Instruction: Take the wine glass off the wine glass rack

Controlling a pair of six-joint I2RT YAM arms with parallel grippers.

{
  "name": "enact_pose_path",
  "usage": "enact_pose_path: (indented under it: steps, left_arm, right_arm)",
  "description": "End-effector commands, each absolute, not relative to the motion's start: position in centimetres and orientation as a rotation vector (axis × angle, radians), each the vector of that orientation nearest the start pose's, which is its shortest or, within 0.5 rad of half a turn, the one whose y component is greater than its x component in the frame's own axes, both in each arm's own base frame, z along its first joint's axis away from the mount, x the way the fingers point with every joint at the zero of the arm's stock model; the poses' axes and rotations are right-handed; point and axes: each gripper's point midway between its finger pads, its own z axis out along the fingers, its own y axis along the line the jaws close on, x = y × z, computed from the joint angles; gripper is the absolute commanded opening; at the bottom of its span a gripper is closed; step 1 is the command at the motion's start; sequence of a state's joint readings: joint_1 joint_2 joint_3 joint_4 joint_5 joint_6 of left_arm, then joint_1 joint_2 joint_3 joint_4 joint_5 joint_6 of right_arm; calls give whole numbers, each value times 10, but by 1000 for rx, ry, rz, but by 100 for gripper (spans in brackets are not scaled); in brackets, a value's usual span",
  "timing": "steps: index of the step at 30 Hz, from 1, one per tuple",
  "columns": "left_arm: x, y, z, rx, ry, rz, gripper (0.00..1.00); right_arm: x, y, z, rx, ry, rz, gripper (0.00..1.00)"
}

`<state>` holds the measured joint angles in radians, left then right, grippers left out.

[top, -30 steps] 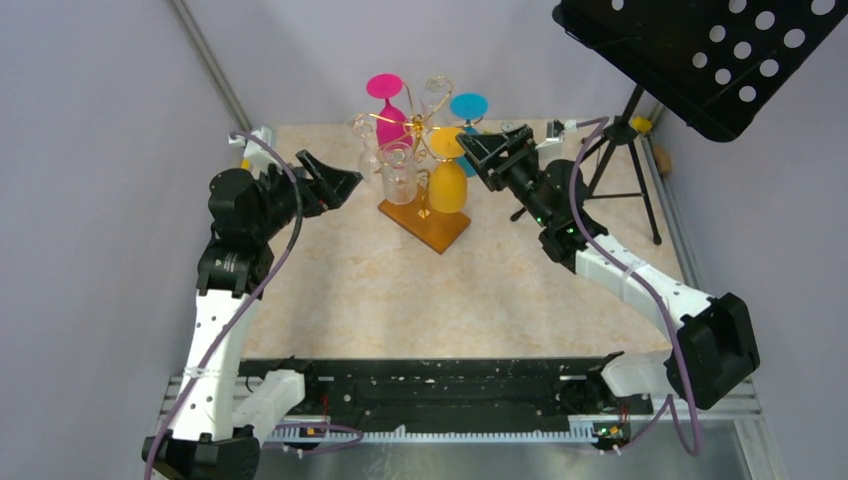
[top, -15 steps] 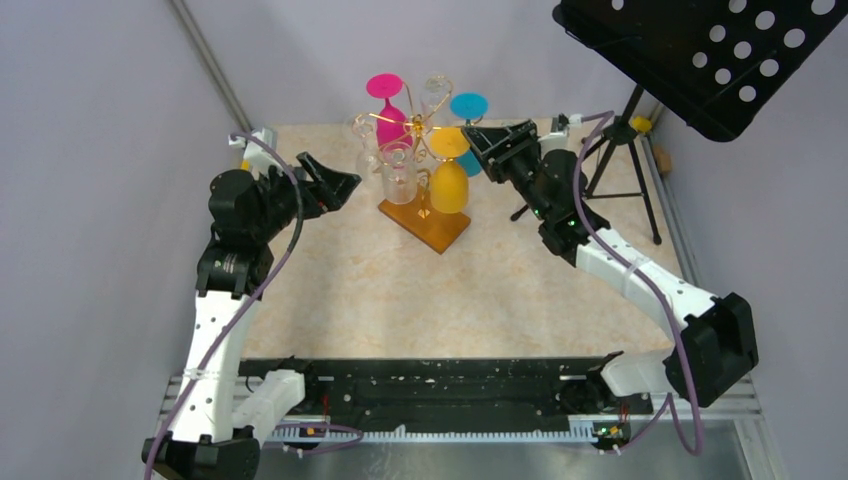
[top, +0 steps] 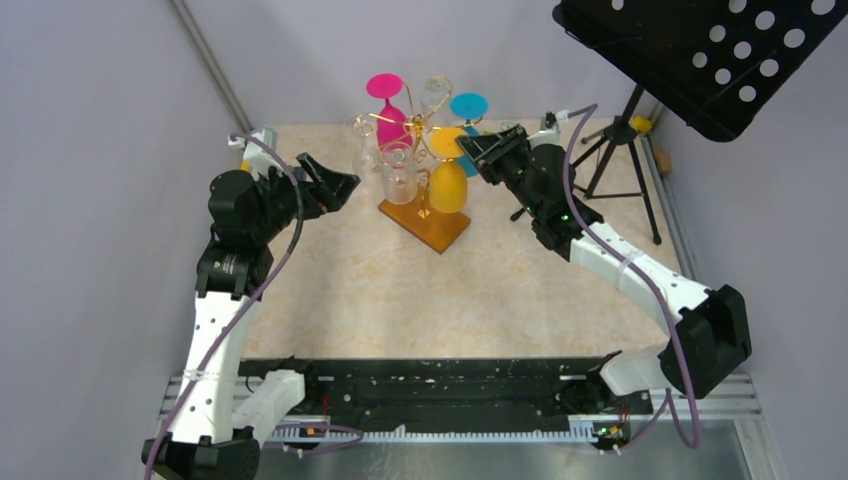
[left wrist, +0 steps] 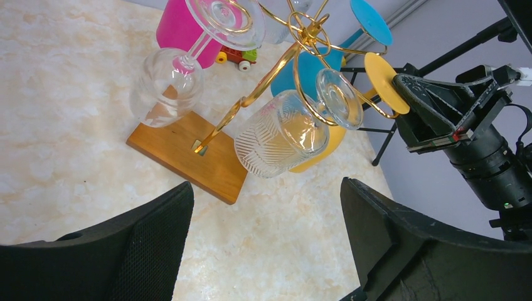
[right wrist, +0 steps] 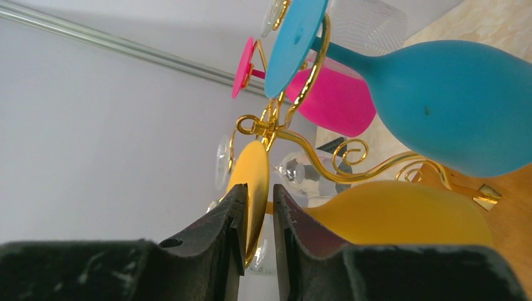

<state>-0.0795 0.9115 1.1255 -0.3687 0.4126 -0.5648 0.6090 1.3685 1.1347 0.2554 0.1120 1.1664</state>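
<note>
The wine glass rack (top: 425, 125) is gold wire on an orange-brown wooden base (top: 430, 225) at the back middle of the table. Several wine glasses hang upside down from it: yellow (top: 447, 185), pink (top: 390, 122), blue (top: 468, 108) and clear ones (top: 397, 170). My right gripper (top: 470, 148) reaches in from the right. In the right wrist view its jaws (right wrist: 258, 188) are closing around the yellow glass's round foot (right wrist: 256, 166), with the yellow bowl (right wrist: 401, 213) behind. My left gripper (left wrist: 266, 188) stands wide open, left of the rack (left wrist: 276, 69), holding nothing.
A black music stand (top: 700, 50) on a tripod (top: 625, 165) stands at the back right, close behind my right arm. A small toy car (left wrist: 238, 56) lies behind the rack. Grey walls close in both sides.
My right gripper moved slightly left to the yellow glass's foot and its jaws are closing from wide open onto the disc. The left arm has not moved.
</note>
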Motion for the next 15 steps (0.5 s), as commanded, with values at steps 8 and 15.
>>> enact_pose_path:
  steps: [8,15]
  left_arm:
    - [297,-115,374,-81,1747,-816,90]
    - [299,-115,373,-82,1751,-813,90]
  right_arm:
    - [366,267,390,572,1487,1258,9]
    - [363,260,398,572,1499,1221,0]
